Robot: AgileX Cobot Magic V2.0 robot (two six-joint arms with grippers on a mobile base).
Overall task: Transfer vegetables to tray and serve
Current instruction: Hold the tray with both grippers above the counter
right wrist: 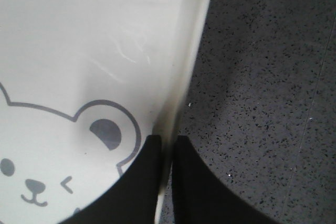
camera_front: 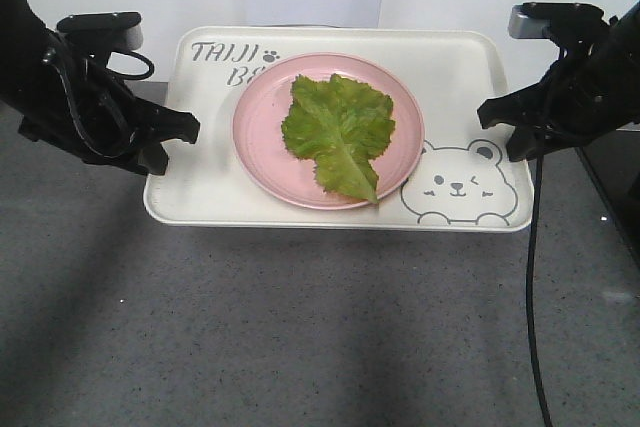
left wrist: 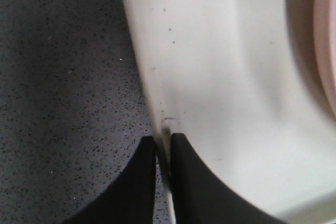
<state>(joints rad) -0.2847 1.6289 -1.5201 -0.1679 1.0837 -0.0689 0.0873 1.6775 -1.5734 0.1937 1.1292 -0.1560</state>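
Grey lettering "TAIJI" with a paw print, and below it "B…" cut off by the plate, runs along the far left of the cream-white tray [camera_front: 470, 77], a smooth rectangle with rounded corners and a raised rim; a winking bear drawing [camera_front: 458, 185] fills its near right corner. A round, glossy pink plate [camera_front: 262, 137] sits on the tray, and the crinkly green lettuce leaf [camera_front: 338, 129] with its pale rib lies on that plate. The left gripper [left wrist: 164, 145] has its black fingers pinched on the tray's left rim; the right gripper [right wrist: 167, 145] is likewise clamped on the right rim. The tray is held up over a dark speckled countertop [camera_front: 300, 327].
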